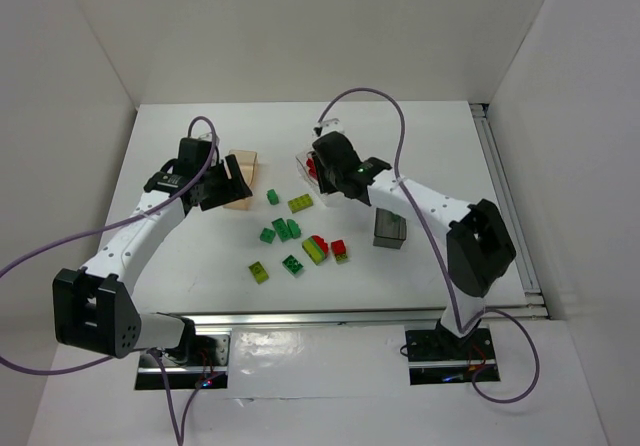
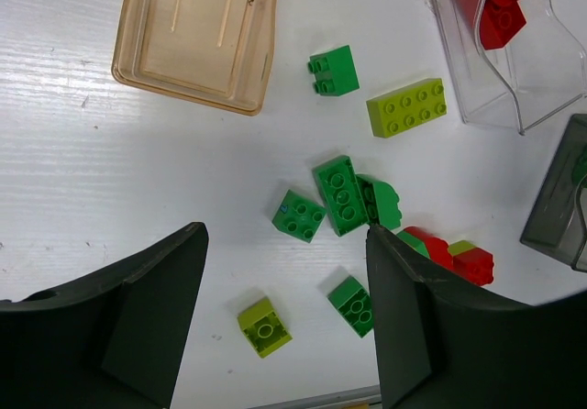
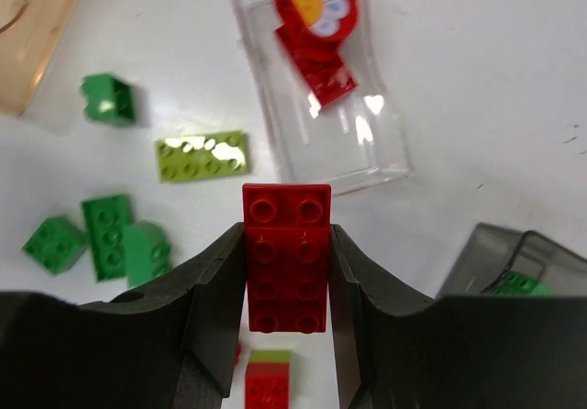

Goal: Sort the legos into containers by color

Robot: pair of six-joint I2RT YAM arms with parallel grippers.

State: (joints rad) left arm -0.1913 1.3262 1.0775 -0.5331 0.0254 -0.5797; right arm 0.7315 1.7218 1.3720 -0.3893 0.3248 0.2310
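My right gripper (image 3: 286,237) is shut on a red brick (image 3: 286,258) and holds it just short of the clear tub (image 3: 385,152), which has red pieces (image 3: 316,51) in it. In the top view it (image 1: 324,172) hangs at that tub (image 1: 303,162). My left gripper (image 2: 284,244) is open and empty, above loose green bricks (image 2: 341,193), a small yellow-green brick (image 2: 264,326) and a green one (image 2: 352,304). The tan tub (image 2: 197,38) lies empty beyond it. The dark grey tub (image 3: 477,253) holds a green brick (image 3: 518,285).
A yellow-green plate (image 1: 300,203) and a green brick (image 1: 272,197) lie between the tan and clear tubs. A red and yellow-green stack (image 1: 318,249) and a red brick (image 1: 339,250) lie near the dark tub (image 1: 390,229). White walls enclose the table.
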